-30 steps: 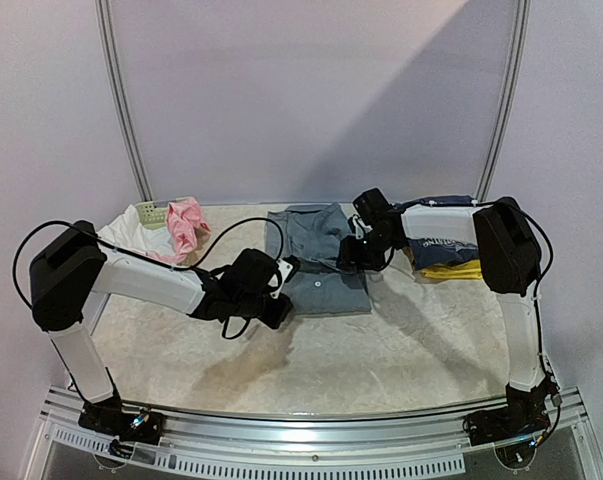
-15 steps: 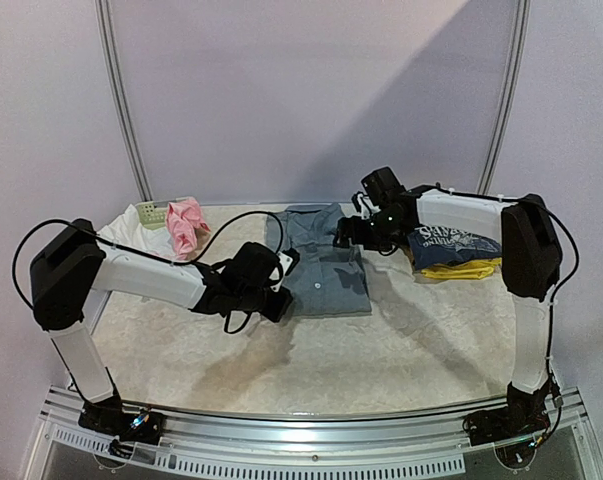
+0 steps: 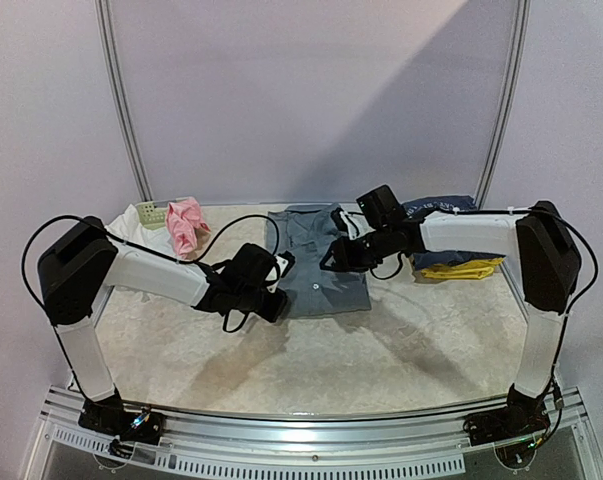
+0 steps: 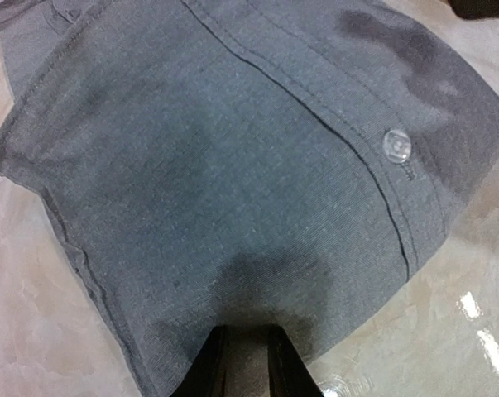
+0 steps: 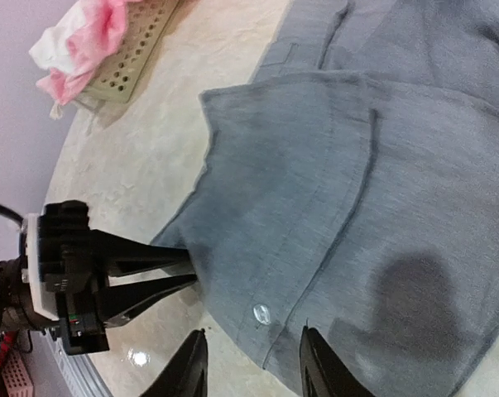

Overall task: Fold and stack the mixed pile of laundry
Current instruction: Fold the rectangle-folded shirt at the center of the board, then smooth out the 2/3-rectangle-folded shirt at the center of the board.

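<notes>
A folded grey garment (image 3: 316, 262) with a clear button (image 4: 395, 145) lies mid-table. My left gripper (image 3: 279, 288) is slightly open at its near left edge; the wrist view shows a gap between the two dark fingers (image 4: 209, 368), and the right wrist view shows them (image 5: 154, 269) parted at the hem. My right gripper (image 3: 329, 262) hovers just over the garment's near edge, open, its fingertips (image 5: 191, 364) straddling the buttoned strip (image 5: 262, 313). A pink piece (image 3: 186, 222) and a white piece (image 3: 129, 228) lie back left.
A pale-green lattice basket (image 3: 149, 212) sits under the pink cloth at the back left. A stack with a navy printed tee (image 3: 439, 207) over yellow cloth (image 3: 461, 270) lies at the right, partly behind my right arm. Straight metal posts (image 3: 121, 100) flank the table.
My right gripper has risen over the grey garment, its jaws narrowing. The left gripper has stayed at the hem, slightly open.
</notes>
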{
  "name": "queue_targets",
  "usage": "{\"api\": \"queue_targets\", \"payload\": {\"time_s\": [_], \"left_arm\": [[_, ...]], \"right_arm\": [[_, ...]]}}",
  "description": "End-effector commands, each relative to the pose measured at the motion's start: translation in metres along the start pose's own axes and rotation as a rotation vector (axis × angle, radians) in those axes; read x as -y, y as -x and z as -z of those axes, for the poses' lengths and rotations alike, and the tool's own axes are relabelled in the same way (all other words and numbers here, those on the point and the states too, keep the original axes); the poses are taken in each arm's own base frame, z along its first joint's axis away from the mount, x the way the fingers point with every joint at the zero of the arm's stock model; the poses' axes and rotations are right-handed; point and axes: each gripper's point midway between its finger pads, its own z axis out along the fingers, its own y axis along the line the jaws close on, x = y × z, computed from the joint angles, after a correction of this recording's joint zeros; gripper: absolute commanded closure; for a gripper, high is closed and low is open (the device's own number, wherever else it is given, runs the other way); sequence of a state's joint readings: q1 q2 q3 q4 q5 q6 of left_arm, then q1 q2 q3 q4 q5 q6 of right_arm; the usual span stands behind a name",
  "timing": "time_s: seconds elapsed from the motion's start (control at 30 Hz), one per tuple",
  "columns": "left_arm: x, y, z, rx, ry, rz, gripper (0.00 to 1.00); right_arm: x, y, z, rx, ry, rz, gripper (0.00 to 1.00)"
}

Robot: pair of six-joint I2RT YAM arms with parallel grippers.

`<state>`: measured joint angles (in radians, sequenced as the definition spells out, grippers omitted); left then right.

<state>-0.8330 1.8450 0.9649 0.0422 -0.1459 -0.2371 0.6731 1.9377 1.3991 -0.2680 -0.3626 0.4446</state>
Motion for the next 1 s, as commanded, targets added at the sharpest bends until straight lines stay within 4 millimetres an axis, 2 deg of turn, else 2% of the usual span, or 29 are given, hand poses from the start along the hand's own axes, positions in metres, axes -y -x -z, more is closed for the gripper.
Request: {"api": "queue_targets", "payload": {"time_s": [0.0,0.13,0.33,0.67,0.97], "left_arm": [[-0.003,-0.004,-0.009,-0.012,-0.005,0.014,0.82],[-0.003,-0.008,-0.012,-0.024,-0.004,0.016,0.83],[-0.005,-0.015,-0.011,-0.039,0.003,0.015,0.84],[-0.014,-0.034,-0.012,-0.073,0.014,0.028,0.85],[-0.022,-0.050,-0.012,-0.099,0.021,0.062,0.87]], "right_arm": [[-0.021,-0.019,-0.027,-0.080,0.179,0.028,0.71],[-0.012,-0.041,-0.047,-0.155,0.211,0.003,0.83],[0.007,-0.074,-0.063,-0.238,0.197,-0.014,0.90],[0.060,-0.096,-0.066,-0.261,0.152,-0.090,0.89],[0.073,-0.118,-0.058,-0.297,0.123,-0.111,0.84]]}}
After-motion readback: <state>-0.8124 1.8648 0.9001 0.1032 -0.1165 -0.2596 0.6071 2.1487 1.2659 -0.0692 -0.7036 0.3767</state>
